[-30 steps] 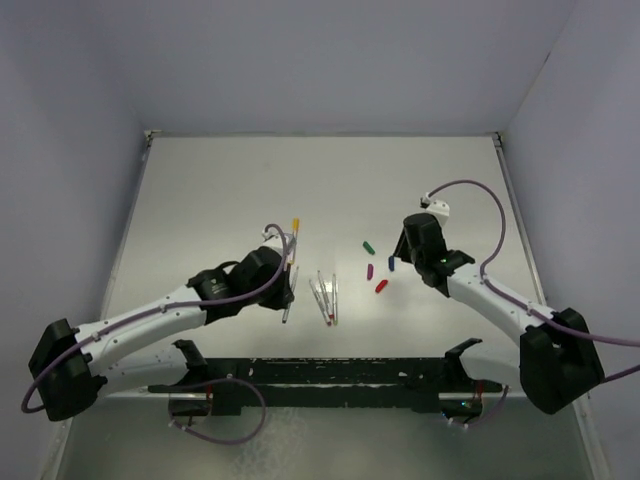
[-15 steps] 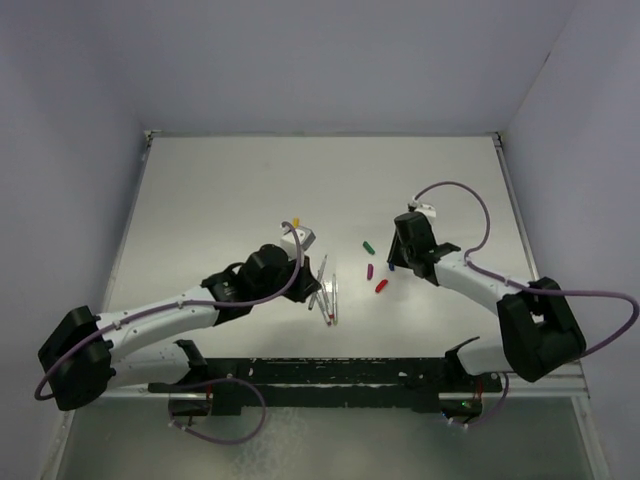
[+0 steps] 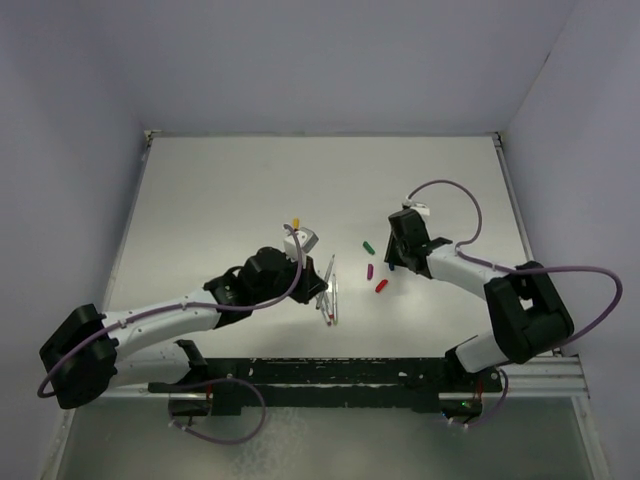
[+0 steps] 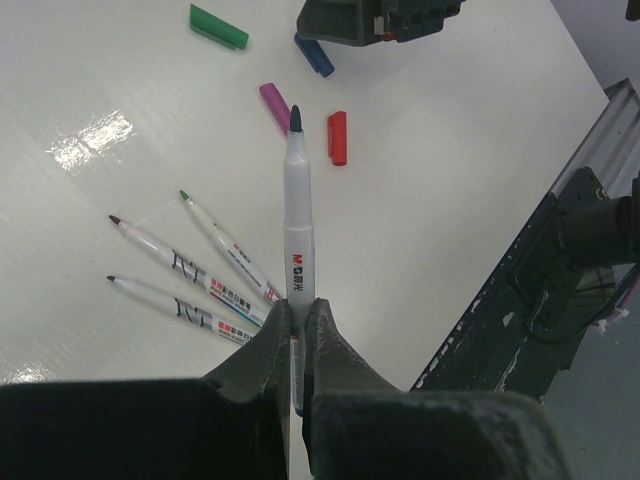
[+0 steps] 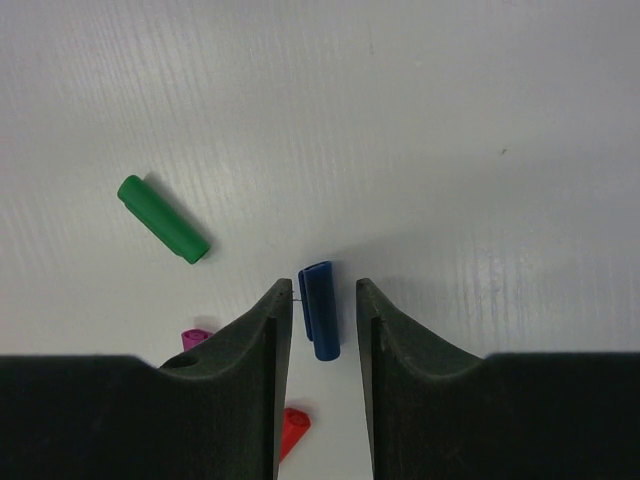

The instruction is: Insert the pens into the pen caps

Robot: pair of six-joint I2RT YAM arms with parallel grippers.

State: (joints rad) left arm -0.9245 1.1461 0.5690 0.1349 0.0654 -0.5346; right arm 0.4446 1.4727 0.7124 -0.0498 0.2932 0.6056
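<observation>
Blue cap (image 5: 319, 308) betw. R tool (image 5: 323, 286) jaws; L tool (image 4: 298, 306) w/ pen (image 4: 298, 220)

Four pens (image 4: 298, 240) visible. Five caps (image 5: 162, 219): green (image 4: 219, 27), purple (image 4: 274, 107), blue (image 4: 315, 57), red (image 4: 338, 137), yellow (image 3: 295, 220).

White table (image 3: 220, 190), blk rail (image 3: 330, 375)

One white pen (image 4: 298, 230) in left pincer (image 4: 297, 325), three pens (image 4: 228, 262) flat, coloured caps (image 4: 338, 137) nearby
</observation>
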